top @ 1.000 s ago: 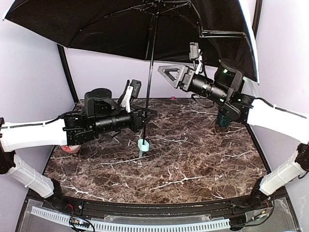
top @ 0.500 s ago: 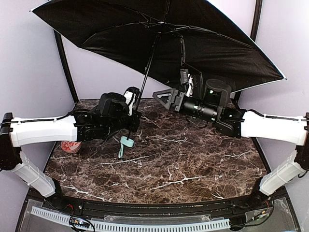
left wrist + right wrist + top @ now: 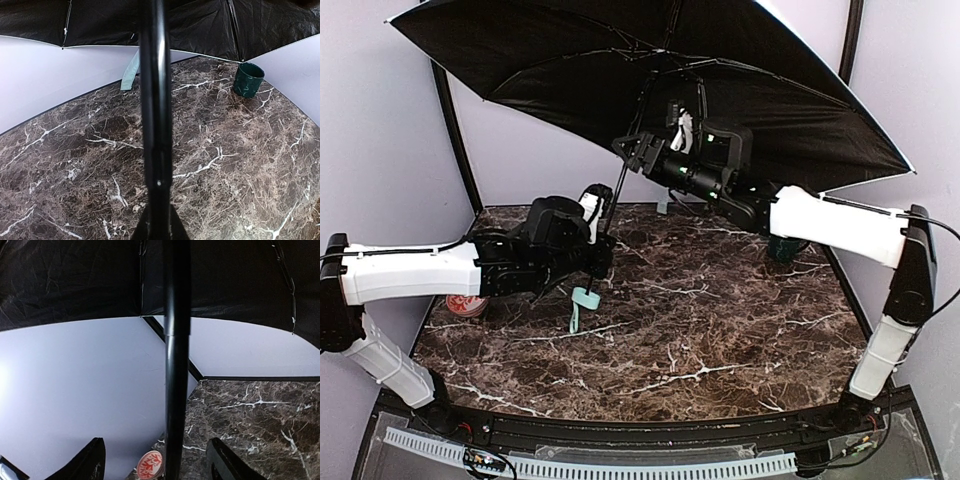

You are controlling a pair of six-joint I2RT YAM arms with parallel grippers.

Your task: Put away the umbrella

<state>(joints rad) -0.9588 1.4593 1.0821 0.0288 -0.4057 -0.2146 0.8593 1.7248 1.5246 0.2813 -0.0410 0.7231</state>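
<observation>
Your left claw (image 3: 600,247) grips the open umbrella (image 3: 570,60) low on its shaft (image 3: 616,190), propping it above the desk (image 3: 720,330), so your right claw (image 3: 628,148) (fingers wide, straddling the shaft higher) can probably collapse it.

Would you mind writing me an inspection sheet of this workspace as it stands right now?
Surface: dark brown marble-patterned tabletop with white veining.
Job's things: open black-lined folding umbrella, held tilted over the table; thin dark shaft; mint handle at its low end.
Clutter: dark green mug at the far right; red-and-white round object at the left, partly hidden.
Grippers: left gripper appears shut on the shaft just above the handle; right gripper open, fingers either side of the shaft higher up.
Cables: thin black cable looping along the right arm.
Surroundings: pale lilac walls; black frame post.
</observation>
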